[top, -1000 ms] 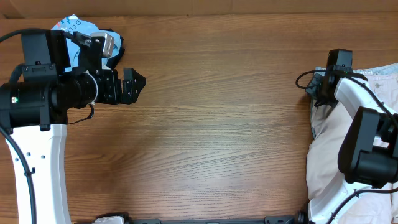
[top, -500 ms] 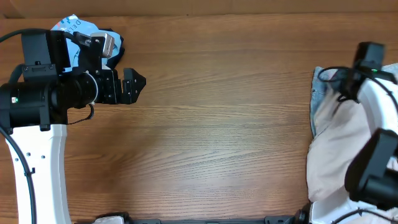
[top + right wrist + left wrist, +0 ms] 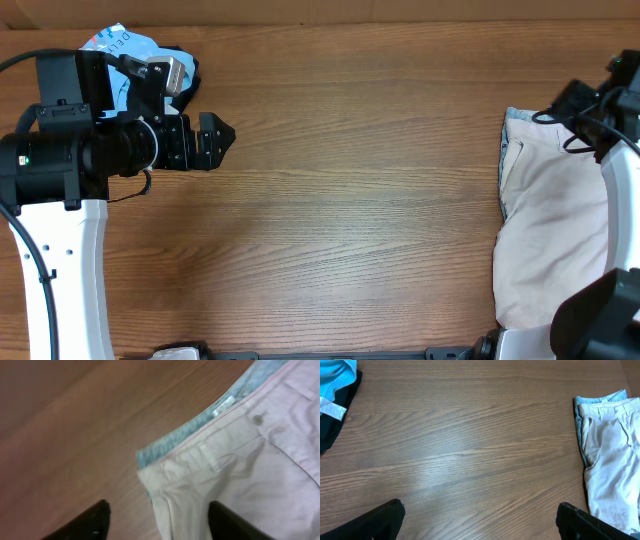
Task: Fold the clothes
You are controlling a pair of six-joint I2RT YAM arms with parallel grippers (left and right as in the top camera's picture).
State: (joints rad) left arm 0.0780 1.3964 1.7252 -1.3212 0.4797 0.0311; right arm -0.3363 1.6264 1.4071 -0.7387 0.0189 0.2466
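The beige shorts (image 3: 550, 230) lie at the table's right edge on top of light-blue jeans (image 3: 512, 122), whose edge shows along the top and left. Both show in the left wrist view (image 3: 612, 455) and the right wrist view (image 3: 240, 475), where the waistband button is visible. My right gripper (image 3: 157, 522) is open above the shorts' waistband corner, holding nothing. My left gripper (image 3: 218, 135) is open and empty at the far left, beside the sky-blue tee (image 3: 125, 45) and the dark garment (image 3: 185, 65).
Bare wooden table (image 3: 350, 200) stretches between the two clothes piles. The tee and dark garment sit at the back left corner (image 3: 332, 395).
My right arm has swung rightward and back, away from the shorts' top left corner toward the right edge. The shorts lie flatter now. The left arm has not moved.
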